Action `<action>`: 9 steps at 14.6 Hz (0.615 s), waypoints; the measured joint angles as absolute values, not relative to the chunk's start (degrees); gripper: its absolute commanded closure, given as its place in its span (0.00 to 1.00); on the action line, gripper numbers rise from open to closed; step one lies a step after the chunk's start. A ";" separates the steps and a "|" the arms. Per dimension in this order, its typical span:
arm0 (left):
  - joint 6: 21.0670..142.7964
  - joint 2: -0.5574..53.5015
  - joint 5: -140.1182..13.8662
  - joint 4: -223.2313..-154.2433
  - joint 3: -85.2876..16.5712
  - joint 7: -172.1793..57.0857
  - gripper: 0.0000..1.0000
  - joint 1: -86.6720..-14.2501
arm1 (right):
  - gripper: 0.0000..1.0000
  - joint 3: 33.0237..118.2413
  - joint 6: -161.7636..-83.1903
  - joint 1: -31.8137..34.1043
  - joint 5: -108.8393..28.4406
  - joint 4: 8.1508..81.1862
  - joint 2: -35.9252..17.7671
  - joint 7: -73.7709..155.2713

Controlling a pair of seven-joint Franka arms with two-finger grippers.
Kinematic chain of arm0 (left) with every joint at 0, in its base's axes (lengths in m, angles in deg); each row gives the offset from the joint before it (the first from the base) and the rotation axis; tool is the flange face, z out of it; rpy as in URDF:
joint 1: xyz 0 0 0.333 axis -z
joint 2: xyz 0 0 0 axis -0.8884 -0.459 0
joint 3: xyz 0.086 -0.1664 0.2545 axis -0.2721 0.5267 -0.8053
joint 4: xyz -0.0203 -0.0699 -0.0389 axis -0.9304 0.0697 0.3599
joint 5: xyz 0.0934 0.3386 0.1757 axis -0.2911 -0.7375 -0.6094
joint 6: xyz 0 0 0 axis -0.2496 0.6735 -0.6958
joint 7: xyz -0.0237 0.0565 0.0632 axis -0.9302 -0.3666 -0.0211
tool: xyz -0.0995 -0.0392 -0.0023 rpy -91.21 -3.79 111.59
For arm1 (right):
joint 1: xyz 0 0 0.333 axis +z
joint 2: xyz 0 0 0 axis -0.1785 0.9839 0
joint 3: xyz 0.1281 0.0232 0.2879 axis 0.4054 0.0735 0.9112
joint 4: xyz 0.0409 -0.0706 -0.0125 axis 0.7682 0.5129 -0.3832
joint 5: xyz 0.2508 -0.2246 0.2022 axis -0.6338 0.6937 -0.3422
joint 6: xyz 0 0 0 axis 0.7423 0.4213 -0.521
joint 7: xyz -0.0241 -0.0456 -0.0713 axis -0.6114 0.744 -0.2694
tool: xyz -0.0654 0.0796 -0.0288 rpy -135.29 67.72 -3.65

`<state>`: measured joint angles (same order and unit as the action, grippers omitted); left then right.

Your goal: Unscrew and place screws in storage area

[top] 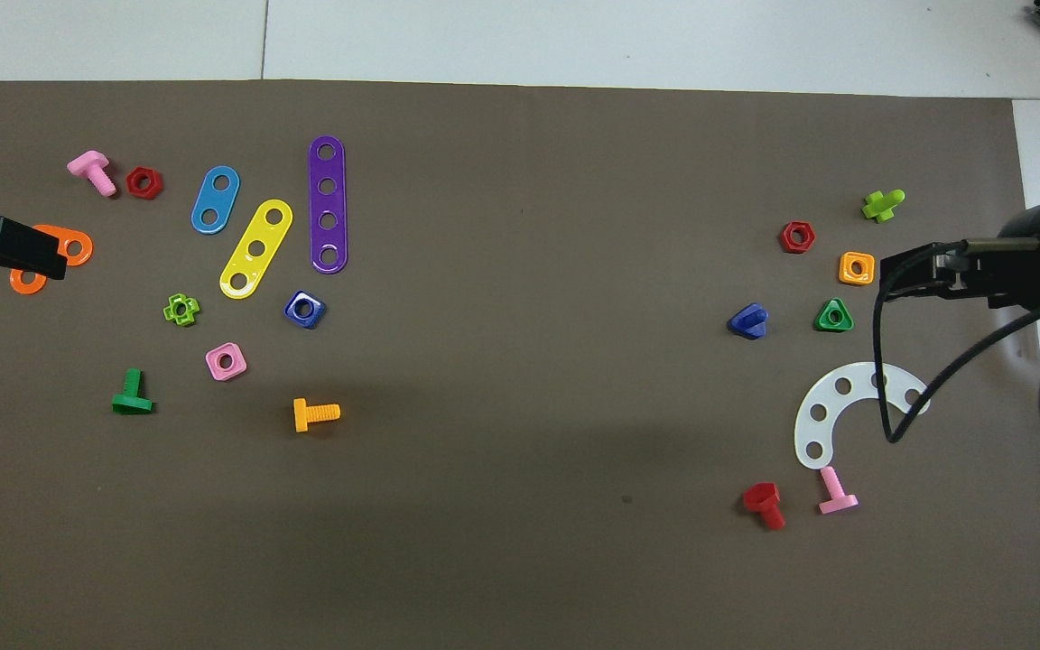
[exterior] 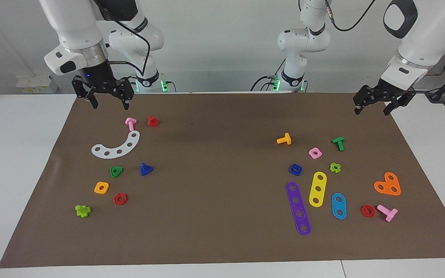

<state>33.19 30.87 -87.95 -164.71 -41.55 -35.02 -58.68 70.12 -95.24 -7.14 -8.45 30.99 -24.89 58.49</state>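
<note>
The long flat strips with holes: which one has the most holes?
The purple strip has four holes in a row. The yellow strip beside it has three, and the blue strip has only two.

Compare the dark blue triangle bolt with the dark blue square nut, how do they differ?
The blue bolt has a solid triangular head; the blue nut is a rounded square with a centre hole. The bolt lies toward the right arm's end beside a green triangular nut; the nut lies toward the left arm's end. Both are dark blue, ungripped.
</note>
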 measured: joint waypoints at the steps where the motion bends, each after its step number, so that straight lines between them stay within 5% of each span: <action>1: 33.19 30.90 -87.95 -164.71 -41.54 -34.96 0.00 -58.68 | 0.00 70.10 -95.03 -7.49 -8.76 31.01 -24.89 58.48; 9: 33.19 30.96 -87.95 -164.71 -41.54 -34.94 0.00 -58.68 | 0.00 70.21 -94.71 -8.41 -9.07 31.39 -24.89 58.45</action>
